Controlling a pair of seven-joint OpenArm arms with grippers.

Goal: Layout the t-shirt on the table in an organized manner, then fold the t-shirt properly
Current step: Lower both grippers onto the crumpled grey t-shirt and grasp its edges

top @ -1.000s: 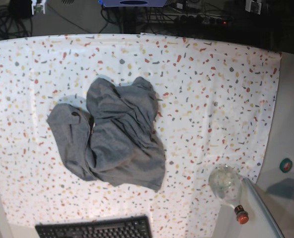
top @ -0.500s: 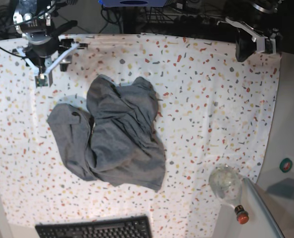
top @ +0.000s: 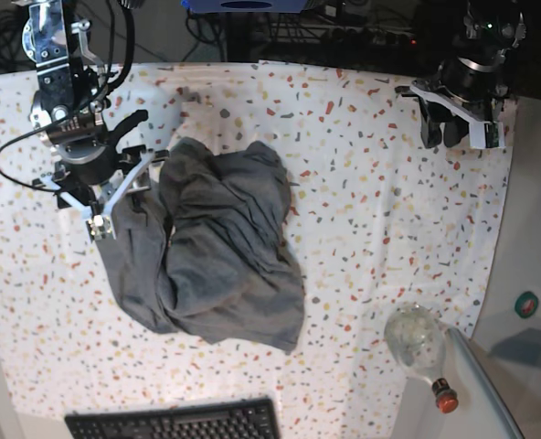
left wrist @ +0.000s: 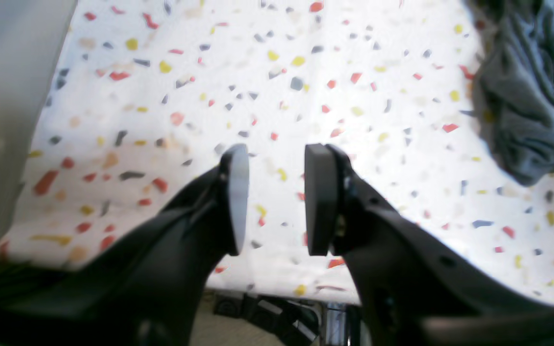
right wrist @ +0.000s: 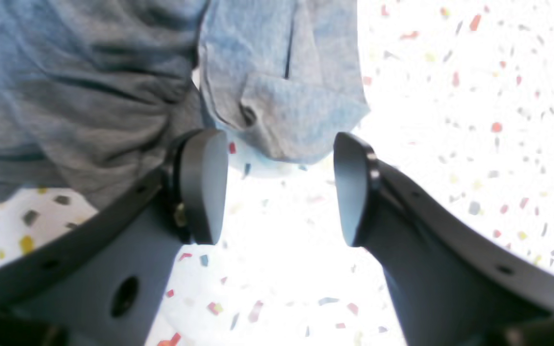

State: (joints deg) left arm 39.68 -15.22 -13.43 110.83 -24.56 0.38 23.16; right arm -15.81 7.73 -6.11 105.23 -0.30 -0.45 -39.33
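- Crumpled heather-grey cotton t-shirt [top: 211, 261]: heaped in a bunched mound on the speckled white table cloth [top: 371, 210], left of the cloth's middle in the base view; not laid out, no fold begun.
- Long axis of the heap: slanting from the far-left lobe down toward the near edge by the black keyboard [top: 175, 422].
- Right black gripper [top: 115, 187]: directly over the far-left lobe of the t-shirt, by far the nearer arm; jaws parted wide, nothing between them.
- Same gripper in its wrist view [right wrist: 279, 192]: grey fabric just beyond the pads [right wrist: 205, 185], a small folded flap [right wrist: 282, 110] straight ahead of the gap.
- Left black gripper [top: 453, 123]: well apart from the t-shirt, near the far-right corner of the cloth; jaws parted a little, empty.
- Same gripper in its wrist view [left wrist: 277, 197]: bare speckled cloth under it, the t-shirt [left wrist: 532, 91] only at the right edge of view.
- Judgement: first grasp falls to the right arm, a short drop onto the lobe below it.
- Against the earlier base frames: only the tips of both arms at first, then both at the far edge; right arm now over the t-shirt, left arm further in over the cloth; both sets of jaws wider; heap unmoved.
- Clear glass bottle with red cap [top: 421, 352]: at the near-right corner of the cloth, clear of both arms.
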